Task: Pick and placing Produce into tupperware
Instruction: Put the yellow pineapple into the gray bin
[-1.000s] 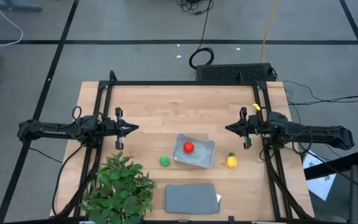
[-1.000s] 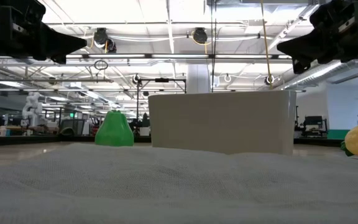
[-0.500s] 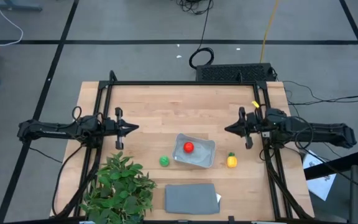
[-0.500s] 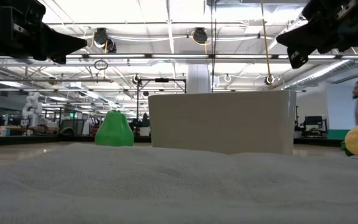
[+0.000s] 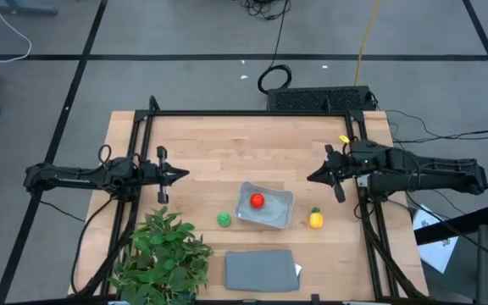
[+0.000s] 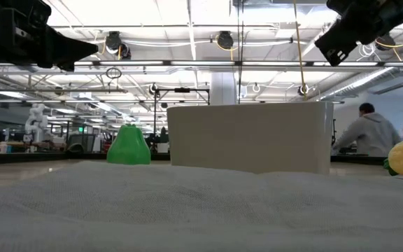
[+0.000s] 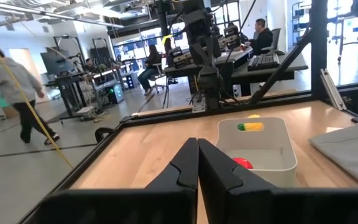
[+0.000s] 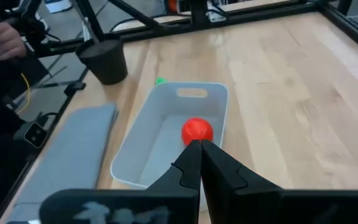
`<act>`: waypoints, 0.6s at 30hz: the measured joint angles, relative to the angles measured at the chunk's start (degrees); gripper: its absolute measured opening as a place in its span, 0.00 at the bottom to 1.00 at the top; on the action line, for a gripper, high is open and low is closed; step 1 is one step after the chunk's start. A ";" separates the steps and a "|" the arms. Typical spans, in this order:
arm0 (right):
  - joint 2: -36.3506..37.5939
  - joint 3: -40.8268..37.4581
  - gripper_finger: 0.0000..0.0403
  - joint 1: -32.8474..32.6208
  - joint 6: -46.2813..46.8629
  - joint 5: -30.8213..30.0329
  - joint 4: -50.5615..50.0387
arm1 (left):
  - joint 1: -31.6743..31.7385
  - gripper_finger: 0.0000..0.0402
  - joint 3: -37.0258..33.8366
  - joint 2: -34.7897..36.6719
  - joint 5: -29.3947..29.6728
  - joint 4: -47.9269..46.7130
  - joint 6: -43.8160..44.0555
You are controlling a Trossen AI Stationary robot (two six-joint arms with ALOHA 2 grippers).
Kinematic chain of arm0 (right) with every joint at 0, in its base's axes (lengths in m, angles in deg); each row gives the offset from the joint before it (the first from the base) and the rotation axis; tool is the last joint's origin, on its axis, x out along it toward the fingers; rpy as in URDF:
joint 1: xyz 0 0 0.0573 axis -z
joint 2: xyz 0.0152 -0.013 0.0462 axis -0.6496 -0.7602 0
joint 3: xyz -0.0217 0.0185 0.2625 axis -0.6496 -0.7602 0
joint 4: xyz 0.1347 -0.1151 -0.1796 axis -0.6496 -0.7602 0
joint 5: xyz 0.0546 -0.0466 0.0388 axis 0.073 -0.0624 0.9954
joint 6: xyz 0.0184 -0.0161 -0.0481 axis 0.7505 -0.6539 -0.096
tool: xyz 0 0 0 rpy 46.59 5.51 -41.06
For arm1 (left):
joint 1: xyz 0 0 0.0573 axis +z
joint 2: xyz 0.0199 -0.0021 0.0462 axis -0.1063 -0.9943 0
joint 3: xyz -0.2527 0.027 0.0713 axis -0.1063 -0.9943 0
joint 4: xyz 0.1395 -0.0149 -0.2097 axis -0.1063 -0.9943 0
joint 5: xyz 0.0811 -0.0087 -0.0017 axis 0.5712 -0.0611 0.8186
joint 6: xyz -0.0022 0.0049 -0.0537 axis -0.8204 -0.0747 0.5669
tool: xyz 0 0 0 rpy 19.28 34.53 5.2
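Red produce (image 5: 257, 201) sits inside tupperware (image 5: 266, 206), bench (image 5: 227, 144) centre. Green piece (image 5: 224, 219) just outside at its 9 o'clock, yellow piece (image 5: 315, 219) at 3 o'clock. Left end effector (image 5: 183, 174) & right end effector (image 5: 312, 177) both pressed together, empty, above bench.

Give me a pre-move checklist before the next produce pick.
1. Red piece inside the tupperware: ok.
2. Green piece on the table beside the container, still to place: not ok.
3. Yellow piece with green top on the table at the container's other side, still to place: not ok.
4. Right tool shut and empty, must open before a pick: not ok.
5. Left tool shut and empty, away from the container: ok.
6. Leafy plant clear of the green piece: ok.
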 joint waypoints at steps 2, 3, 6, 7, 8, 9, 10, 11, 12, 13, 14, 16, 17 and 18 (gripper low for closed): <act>-0.95 0.95 0.00 -0.41 0.02 -0.01 -1.29 | 0.00 0.03 0.00 -0.01 0.02 -0.01 -0.34; -1.50 1.38 0.00 -0.64 0.00 -0.01 -2.29 | 0.00 0.04 0.00 -0.02 0.02 0.00 -0.35; -3.16 2.44 0.00 -2.06 0.00 0.03 -5.40 | 0.00 0.06 0.00 0.00 0.02 -0.02 -0.30; -3.67 2.62 0.00 -2.68 -0.07 0.05 -6.37 | 0.00 0.06 0.00 -0.01 0.02 0.00 -0.28; -4.16 2.67 0.00 -3.31 -0.48 0.05 -7.33 | 0.00 0.06 0.00 -0.01 0.02 0.00 -0.24; -4.63 2.69 0.00 -4.01 -1.24 0.10 -8.21 | 0.00 0.06 0.00 -0.02 0.02 -0.02 -0.23; -5.07 2.69 0.00 -4.81 -2.02 0.56 -8.90 | 0.00 0.06 0.00 -0.02 0.02 -0.01 -0.23; -5.49 2.69 0.00 -5.51 -2.76 1.59 -9.38 | 0.00 0.06 0.00 -0.02 0.02 0.00 -0.23; -5.83 2.69 0.00 -6.23 -3.21 2.22 -9.46 | 0.00 0.06 0.00 -0.02 0.02 0.00 -0.23; -6.10 2.69 0.00 -6.90 -3.53 2.98 -9.37 | 0.00 0.06 0.00 -0.02 0.02 0.02 -0.23; -6.36 2.71 0.00 -7.62 -3.75 3.07 -9.28 | 0.00 0.06 0.00 0.00 0.02 0.02 -0.23; -6.72 2.71 0.00 -8.94 -3.86 3.09 -9.28 | 0.00 0.06 0.00 -0.02 0.02 0.02 -0.23; -6.82 2.71 0.00 -9.47 -3.74 3.09 -9.29 | 0.00 0.06 0.00 -0.01 0.02 0.02 -0.23; -6.83 2.71 0.00 -9.91 -3.56 3.10 -9.28 | 0.00 0.06 0.00 -0.02 0.02 0.02 -0.23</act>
